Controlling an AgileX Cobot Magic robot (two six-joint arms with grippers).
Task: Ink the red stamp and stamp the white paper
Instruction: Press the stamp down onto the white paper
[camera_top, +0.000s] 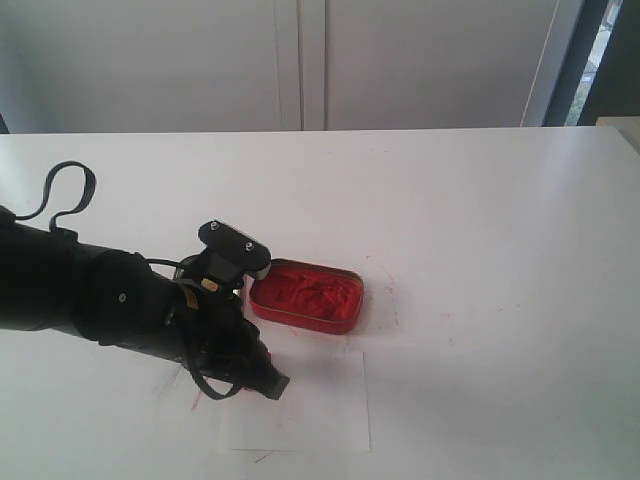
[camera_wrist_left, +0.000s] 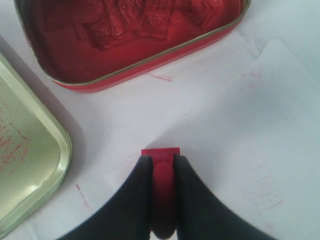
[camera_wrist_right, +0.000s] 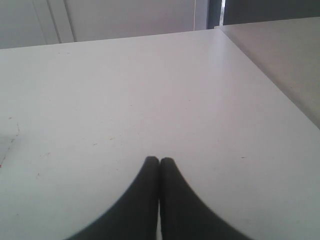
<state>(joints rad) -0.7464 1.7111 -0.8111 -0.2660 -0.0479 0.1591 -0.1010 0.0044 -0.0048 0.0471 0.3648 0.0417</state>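
Table (camera_top: 500, 250) open rightward; left hand (camera_wrist_left: 163, 161) pinches red stamp (camera_wrist_left: 160, 153) over paper (camera_top: 325, 405); right hand (camera_wrist_right: 159, 162) closed.

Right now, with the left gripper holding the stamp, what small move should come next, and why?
Probably press straight down. The left gripper is shut on the red stamp, which points at the white paper beside the open ink tin. Whether the stamp already touches the sheet is unclear.

Light: bright, diffuse daylight, window (camera_top: 603, 50) upper right of exterior view. Shadows: soft, beneath arm (camera_top: 90, 290). Glare: mild, on lid (camera_wrist_left: 27, 190). Focus: fingers (camera_wrist_left: 135, 200) blurred.
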